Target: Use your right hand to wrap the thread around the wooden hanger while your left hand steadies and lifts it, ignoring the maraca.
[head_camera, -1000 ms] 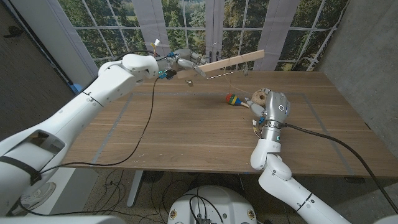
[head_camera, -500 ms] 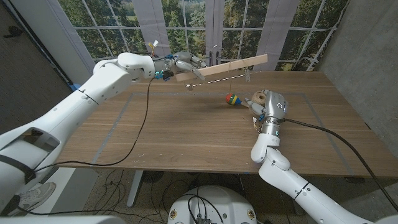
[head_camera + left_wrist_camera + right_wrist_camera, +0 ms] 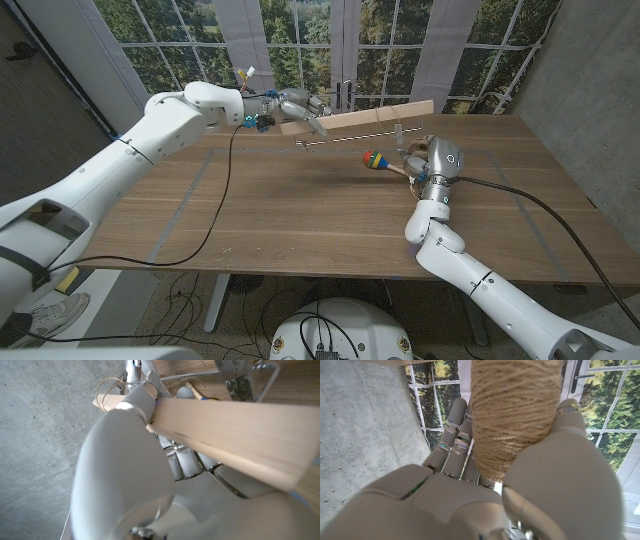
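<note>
Left hand (image 3: 297, 104), at the far left of the surface (image 3: 300, 210), grips one end of the wooden hanger (image 3: 365, 117) and holds it in the air above the far edge. You can see in the left wrist view how the fingers (image 3: 135, 405) close over the wooden bar, with the hanger's metal hardware (image 3: 247, 375) beyond them. From that grip the bar runs to the right, tilted slightly upward, and a thin metal rod hangs just below it. Strands of thread (image 3: 107, 387) loop near the free end; whether they are already wound on the bar is hard to judge from this blurred view.

Further right, the maraca (image 3: 378, 160) lies on the surface, its coloured head pointing left and its handle reaching toward your right hand.

Right hand (image 3: 432, 162) stands just beside the maraca, below the free end of the hanger. In the right wrist view it is grasping a spool of thread (image 3: 512, 410), beige twine wound thick, with the fingers (image 3: 455, 435) on one side and the thumb on the other.
</note>
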Robot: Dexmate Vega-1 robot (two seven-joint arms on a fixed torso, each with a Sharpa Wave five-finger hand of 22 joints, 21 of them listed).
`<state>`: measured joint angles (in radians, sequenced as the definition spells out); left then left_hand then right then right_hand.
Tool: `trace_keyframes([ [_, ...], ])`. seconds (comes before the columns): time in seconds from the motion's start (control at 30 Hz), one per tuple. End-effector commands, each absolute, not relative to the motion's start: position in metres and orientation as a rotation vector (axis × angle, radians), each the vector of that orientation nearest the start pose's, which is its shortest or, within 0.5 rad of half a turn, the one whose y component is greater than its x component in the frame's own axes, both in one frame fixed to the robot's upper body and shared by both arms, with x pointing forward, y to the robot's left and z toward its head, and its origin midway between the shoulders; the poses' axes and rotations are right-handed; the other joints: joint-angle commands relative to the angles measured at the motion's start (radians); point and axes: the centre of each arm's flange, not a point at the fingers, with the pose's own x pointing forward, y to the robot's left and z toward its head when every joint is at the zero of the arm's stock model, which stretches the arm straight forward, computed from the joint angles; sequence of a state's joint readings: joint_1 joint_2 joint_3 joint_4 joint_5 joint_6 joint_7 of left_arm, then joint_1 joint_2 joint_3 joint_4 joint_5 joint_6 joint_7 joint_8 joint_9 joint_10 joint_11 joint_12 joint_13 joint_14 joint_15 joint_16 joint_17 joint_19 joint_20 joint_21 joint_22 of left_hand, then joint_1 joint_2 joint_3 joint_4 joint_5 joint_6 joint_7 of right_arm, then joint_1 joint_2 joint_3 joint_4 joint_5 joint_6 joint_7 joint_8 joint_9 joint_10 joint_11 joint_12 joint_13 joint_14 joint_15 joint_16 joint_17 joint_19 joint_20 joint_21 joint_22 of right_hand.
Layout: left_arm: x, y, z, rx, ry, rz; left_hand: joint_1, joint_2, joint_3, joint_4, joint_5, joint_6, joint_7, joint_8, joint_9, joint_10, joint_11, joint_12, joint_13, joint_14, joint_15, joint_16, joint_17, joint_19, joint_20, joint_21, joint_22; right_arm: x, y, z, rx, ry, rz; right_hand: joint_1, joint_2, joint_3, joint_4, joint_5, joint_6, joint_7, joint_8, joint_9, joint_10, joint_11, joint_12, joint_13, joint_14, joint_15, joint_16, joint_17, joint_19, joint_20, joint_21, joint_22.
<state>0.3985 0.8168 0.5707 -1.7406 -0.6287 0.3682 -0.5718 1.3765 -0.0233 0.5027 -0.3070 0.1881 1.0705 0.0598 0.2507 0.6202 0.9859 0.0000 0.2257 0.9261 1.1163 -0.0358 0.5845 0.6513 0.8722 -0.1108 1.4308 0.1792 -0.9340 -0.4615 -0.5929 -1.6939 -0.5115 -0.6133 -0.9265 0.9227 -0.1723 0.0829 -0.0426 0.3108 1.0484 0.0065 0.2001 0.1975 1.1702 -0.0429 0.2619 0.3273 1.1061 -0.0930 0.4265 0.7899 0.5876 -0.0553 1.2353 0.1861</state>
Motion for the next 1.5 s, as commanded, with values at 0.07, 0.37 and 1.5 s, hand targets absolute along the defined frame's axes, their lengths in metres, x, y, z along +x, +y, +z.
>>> trace_keyframes([
  [0.07,0.559,0.186,0.154,0.669,-0.348,-0.918,-0.008,0.163,0.156,0.151,-0.002,0.010,0.002,-0.002,0.002,0.001,0.001,0.003,0.002,0.230,-0.173,0.005,0.005,0.011,-0.108,-0.002,0.003,0.585,-0.240,-0.002,-0.929,-0.673,-0.928,0.331,0.323,-0.006,0.002,0.005,0.076,-0.067,0.003,0.005,0.012,-0.004,-0.006,0.002,0.112,-0.128,0.002,0.003,-0.002,-0.137,0.008,0.001],
  [0.37,0.558,0.183,0.152,0.728,-0.324,-0.962,-0.008,0.163,0.156,0.150,-0.002,0.009,0.002,-0.003,0.003,0.002,-0.001,0.004,0.003,0.230,-0.173,0.007,0.009,0.011,-0.109,-0.003,0.003,0.590,-0.242,0.021,-0.963,-0.702,-0.943,0.332,0.323,-0.009,0.004,0.006,0.076,-0.066,0.002,0.005,0.015,-0.009,-0.008,0.004,0.113,-0.128,0.000,0.004,-0.002,-0.137,0.010,0.001],
  [1.5,0.569,0.188,0.134,0.927,-0.185,-1.009,-0.002,0.164,0.154,0.148,-0.003,0.004,0.004,-0.011,0.006,-0.001,-0.001,0.000,0.003,0.225,-0.176,0.002,0.012,0.009,-0.109,-0.002,0.005,0.558,-0.256,0.085,-1.017,-0.873,-1.120,0.340,0.324,-0.020,0.010,0.009,0.076,-0.069,0.002,0.006,0.019,-0.010,-0.018,0.008,0.117,-0.128,-0.008,0.009,-0.007,-0.138,0.016,0.000],
])
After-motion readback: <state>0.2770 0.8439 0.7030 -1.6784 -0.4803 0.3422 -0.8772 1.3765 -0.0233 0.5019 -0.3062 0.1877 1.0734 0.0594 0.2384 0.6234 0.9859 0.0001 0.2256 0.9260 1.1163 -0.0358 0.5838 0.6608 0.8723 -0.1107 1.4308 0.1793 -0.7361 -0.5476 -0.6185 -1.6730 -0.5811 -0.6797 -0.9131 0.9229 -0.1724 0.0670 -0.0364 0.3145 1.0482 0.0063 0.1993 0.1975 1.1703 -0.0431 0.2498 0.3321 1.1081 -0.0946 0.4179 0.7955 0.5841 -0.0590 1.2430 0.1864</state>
